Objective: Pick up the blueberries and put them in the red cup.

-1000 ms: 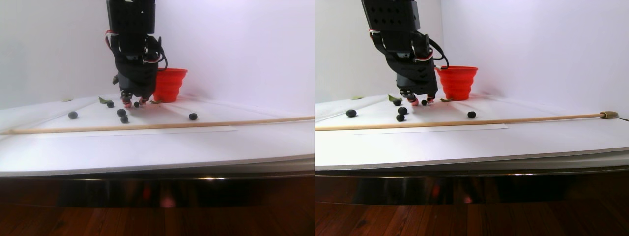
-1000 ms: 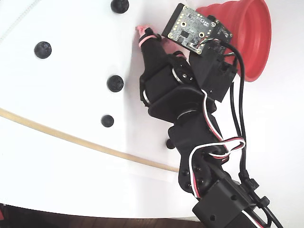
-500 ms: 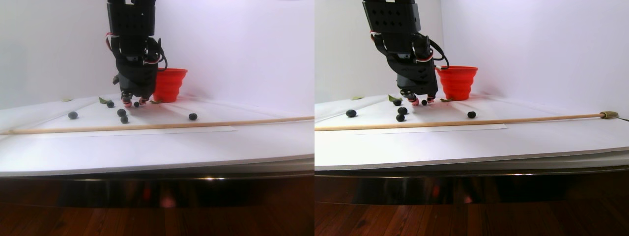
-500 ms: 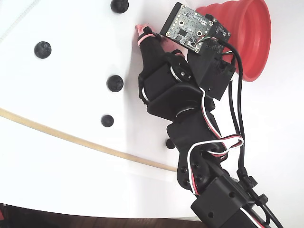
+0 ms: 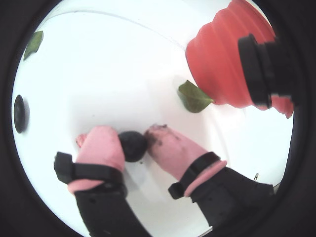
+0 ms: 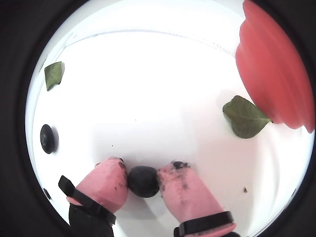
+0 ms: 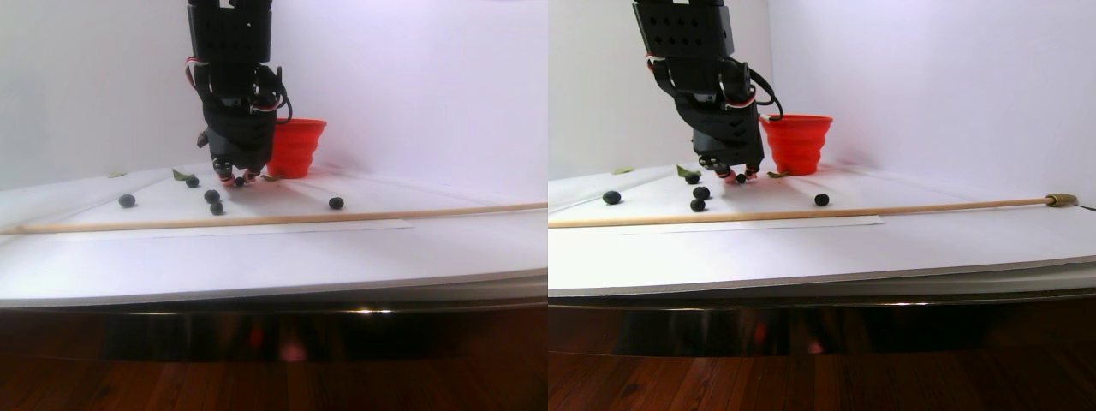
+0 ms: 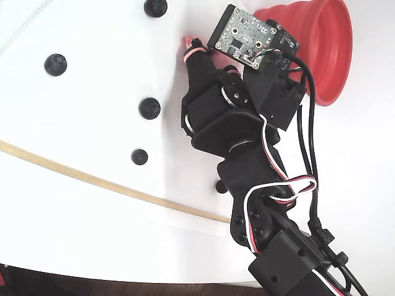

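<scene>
My gripper (image 5: 132,144) is shut on one blueberry (image 5: 133,147), which sits squeezed between the two pink fingertips just at the white table surface. The other wrist view shows the same held blueberry (image 6: 143,181) touched by both stained pads. The red cup (image 5: 222,64) stands upright close behind and to the right of the gripper; in the stereo pair view the cup (image 7: 295,147) is just right of the gripper (image 7: 237,179). Several loose blueberries lie on the table, such as one (image 7: 127,200) at the left and one (image 7: 336,203) at the right.
A green leaf (image 5: 194,97) lies at the cup's base and another leaf (image 6: 53,75) lies far left. A long wooden stick (image 7: 274,218) runs across the table in front of the berries. The fixed view shows the arm (image 8: 247,154) covering the gripper's tips.
The pink fingertips, spread on either side of the berry a second ago, have drawn together onto it. The arm itself has hardly moved.
</scene>
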{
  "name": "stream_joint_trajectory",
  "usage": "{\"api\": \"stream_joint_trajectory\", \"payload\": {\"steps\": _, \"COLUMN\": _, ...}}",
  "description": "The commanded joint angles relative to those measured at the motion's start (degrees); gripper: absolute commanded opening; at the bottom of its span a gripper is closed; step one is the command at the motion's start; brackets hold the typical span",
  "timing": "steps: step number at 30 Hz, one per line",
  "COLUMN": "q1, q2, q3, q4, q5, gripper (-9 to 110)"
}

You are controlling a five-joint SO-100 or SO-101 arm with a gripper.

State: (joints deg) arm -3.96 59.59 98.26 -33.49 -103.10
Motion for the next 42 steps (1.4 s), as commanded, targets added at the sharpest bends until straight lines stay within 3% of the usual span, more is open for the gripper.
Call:
{"api": "stream_joint_trajectory", "payload": {"steps": 1, "q1": 0.09, "q2": 4.04, "q3": 0.62, "q4": -1.58, "q5": -0.35, "gripper": 11}}
{"api": "stream_joint_trajectory", "payload": {"steps": 42, "q1": -1.23, "q2": 23.91, "q3": 14.24, "q4": 2.11, "q5": -0.7, "gripper": 11}}
